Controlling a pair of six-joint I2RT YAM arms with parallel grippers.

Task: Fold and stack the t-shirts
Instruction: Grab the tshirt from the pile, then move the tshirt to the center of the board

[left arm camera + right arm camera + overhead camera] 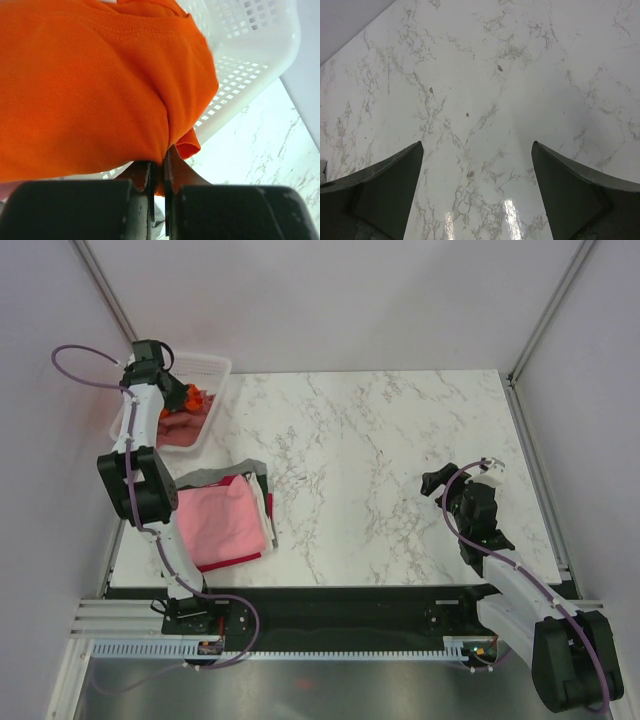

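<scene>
The white marble table (400,460) with thin grey veins fills the middle of the top view. Grey walls stand close behind it and at both sides. A wide stretch of bare, glossy marble lies between the two arms.

A stack of folded t-shirts (262,490) sits at the lower left edge. The light pink t-shirt (220,525) is flat on top, with grey, dark and red edges showing under it.

The white mesh plastic basket (218,364) stands in the upper left corner. It holds dusty rose cloth (180,428).

The orange t-shirt (90,85), a soft knit with a stitched hem, hangs over the basket. The left gripper (159,167) has its fingers pressed together on a fold of it.

The right gripper (477,150) hovers over bare marble at the right, its dark fingers spread wide and holding nothing.
</scene>
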